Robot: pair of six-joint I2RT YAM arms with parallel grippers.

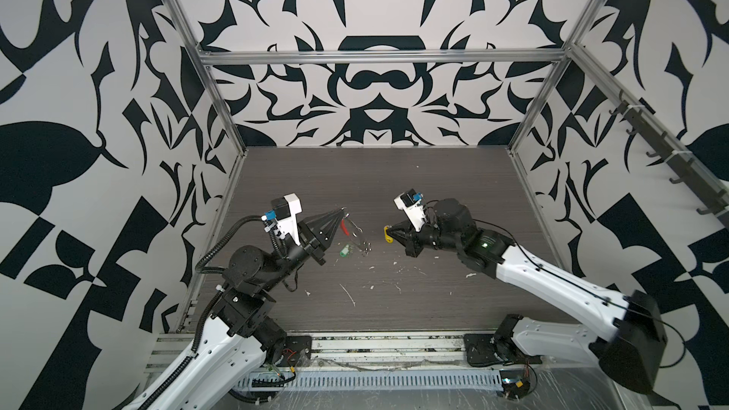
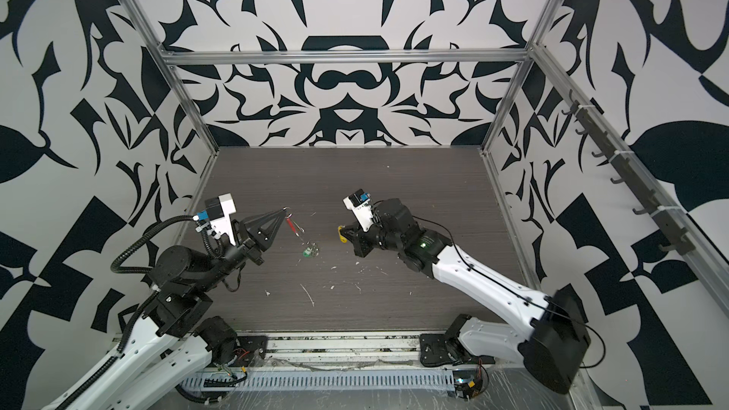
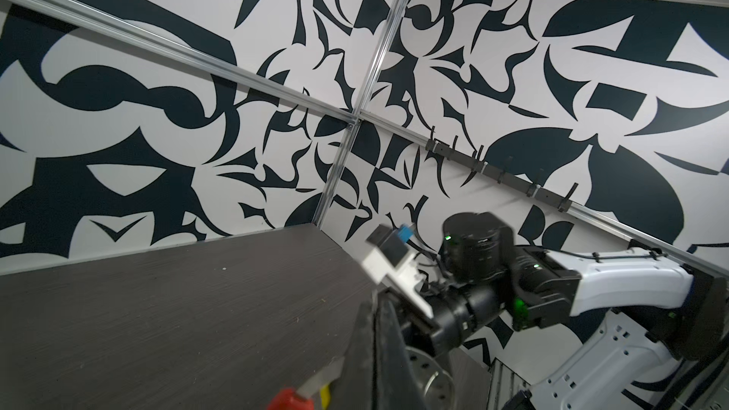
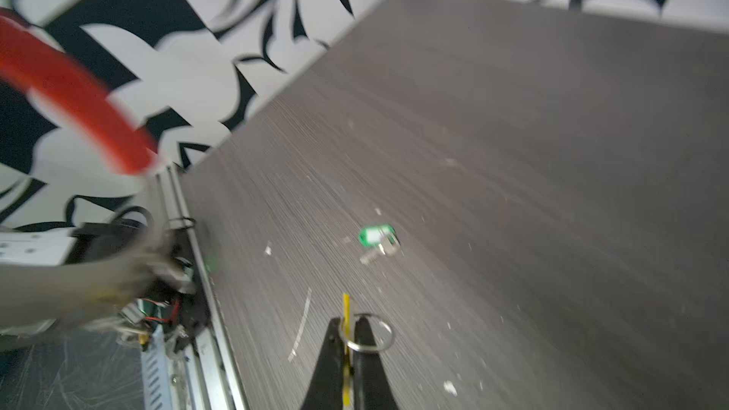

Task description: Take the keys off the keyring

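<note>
While left claw (image 1: 341, 211) clamps keyring (image 1: 346, 227) and right claw (image 1: 390, 232) clamps yellow key (image 1: 388, 239), green key (image 1: 346, 250) lies among white flecks (image 1: 348, 294).

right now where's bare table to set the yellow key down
Bare: the far table up to the back wall. Crowded: between left gripper and right gripper, where the keyring hangs by the green key. White flecks dot the near middle.

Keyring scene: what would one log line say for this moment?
left gripper: shut on keyring, hanging | right gripper: shut on yellow key, off the keyring | green key: loose on table
</note>
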